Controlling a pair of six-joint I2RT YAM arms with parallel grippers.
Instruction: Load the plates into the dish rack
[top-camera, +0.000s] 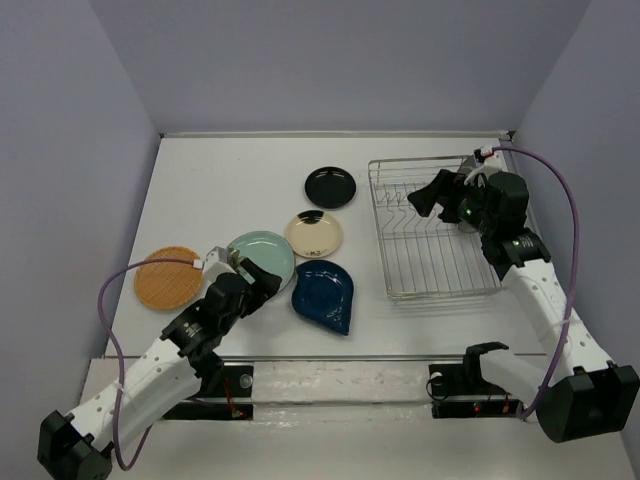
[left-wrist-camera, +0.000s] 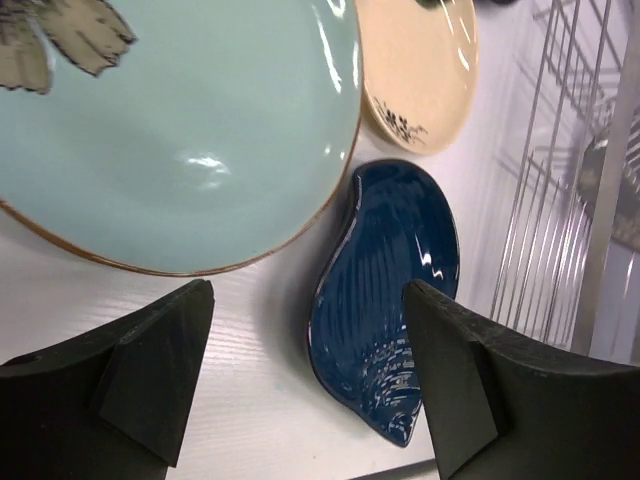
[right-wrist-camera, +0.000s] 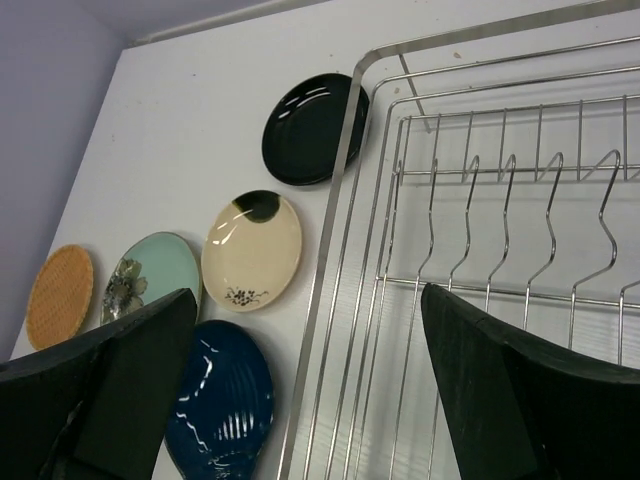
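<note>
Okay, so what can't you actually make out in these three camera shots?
Top view: the right gripper covers the far right corner of the dish rack, so anything standing there is hidden.
Left wrist view: a grey shape behind the rack wires is blurred and cut by the right edge; unidentifiable.
Left wrist view: the teal plate runs off the top and left edges.
Right wrist view: the cream plate has a dark print too small to read.

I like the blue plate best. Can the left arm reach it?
Probably yes: the left gripper hovers open right beside the blue plate, and nothing lies on it or between them.
</note>
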